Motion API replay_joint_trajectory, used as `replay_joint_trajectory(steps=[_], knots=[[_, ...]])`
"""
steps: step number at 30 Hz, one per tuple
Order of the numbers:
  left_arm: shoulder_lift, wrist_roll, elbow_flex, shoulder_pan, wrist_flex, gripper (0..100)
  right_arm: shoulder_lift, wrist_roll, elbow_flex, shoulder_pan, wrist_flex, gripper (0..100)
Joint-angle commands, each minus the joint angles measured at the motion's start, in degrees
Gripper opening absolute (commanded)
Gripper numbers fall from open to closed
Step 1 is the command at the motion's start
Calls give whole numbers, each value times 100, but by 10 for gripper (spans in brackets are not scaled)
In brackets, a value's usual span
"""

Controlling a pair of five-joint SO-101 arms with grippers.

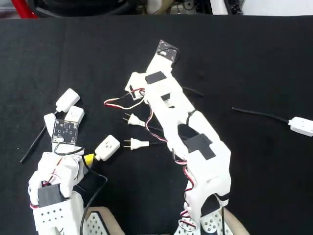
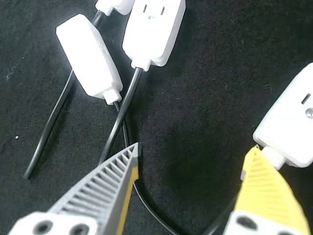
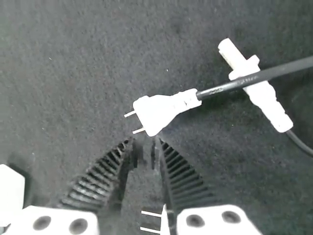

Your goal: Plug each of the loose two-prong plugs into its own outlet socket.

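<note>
Two white two-prong plugs lie loose on the black cloth, the upper plug (image 1: 134,120) (image 3: 159,110) and the lower plug (image 1: 137,144), both with prongs pointing left. White outlet sockets lie at the left (image 1: 67,99) (image 1: 74,114), with a third socket (image 1: 107,147) (image 2: 293,127) near the lower plug. My left gripper (image 2: 193,152) is open over bare cloth, its yellow finger (image 1: 89,159) at the third socket's cord end. My right gripper (image 3: 145,144) sits just short of the upper plug's prongs, its fingers down to a thin slit with nothing held.
Another white socket (image 1: 301,126) with a black cord lies far right. The right arm (image 1: 171,112) stretches over the middle of the table. Black cords (image 2: 117,122) run from the left sockets under the left gripper. A white connector (image 3: 259,93) lies across the upper plug's cord.
</note>
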Motion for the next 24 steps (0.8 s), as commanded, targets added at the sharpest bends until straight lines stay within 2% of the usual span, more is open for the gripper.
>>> replay_joint_trajectory(steps=[1,5,12,24], knots=[[-18,-26,-31,-57,-105,324,-31,-53,-31,18,-70,137],[-18,-26,-31,-57,-105,324,-22,-62,-31,18,-79,141],[-18,-26,-31,-57,-105,324,145,-264,277,114,-695,145],[-18,-26,-31,-57,-105,324,31,-255,268,273,-756,145]])
